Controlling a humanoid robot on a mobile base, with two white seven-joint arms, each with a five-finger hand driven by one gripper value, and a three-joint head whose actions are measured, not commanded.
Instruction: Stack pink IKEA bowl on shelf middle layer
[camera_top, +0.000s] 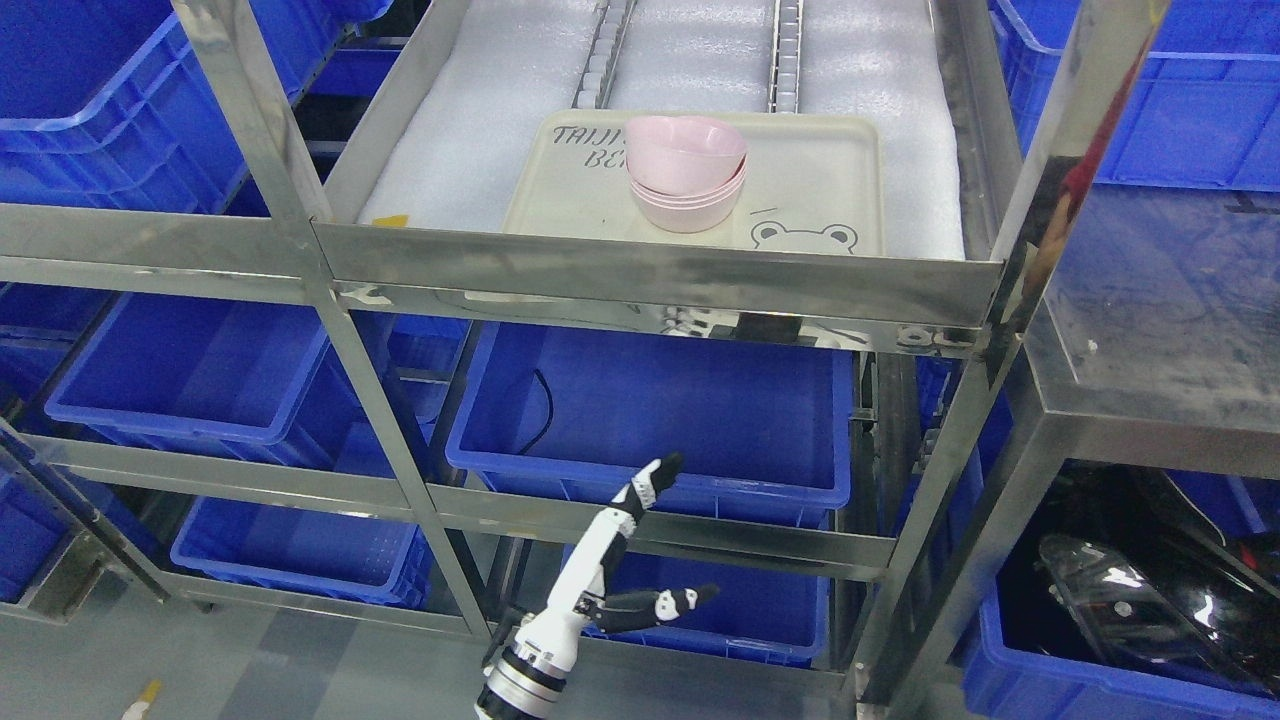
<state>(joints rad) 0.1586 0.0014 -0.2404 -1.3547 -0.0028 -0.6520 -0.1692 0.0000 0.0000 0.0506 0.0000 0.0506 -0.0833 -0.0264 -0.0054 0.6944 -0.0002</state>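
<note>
A stack of pink bowls stands on a cream tray on the steel shelf's white-foam layer. The top bowl sits tilted in the ones beneath it. My left hand comes up from the bottom edge, well below and in front of that layer, level with the lower blue bins. Its fingers are stretched out and the thumb is spread sideways, holding nothing. The right hand does not show.
A steel front rail edges the bowl layer, with upright posts on both sides. Blue bins fill the lower layers and neighbouring racks. A steel table top stands at the right, with a glossy black object below it.
</note>
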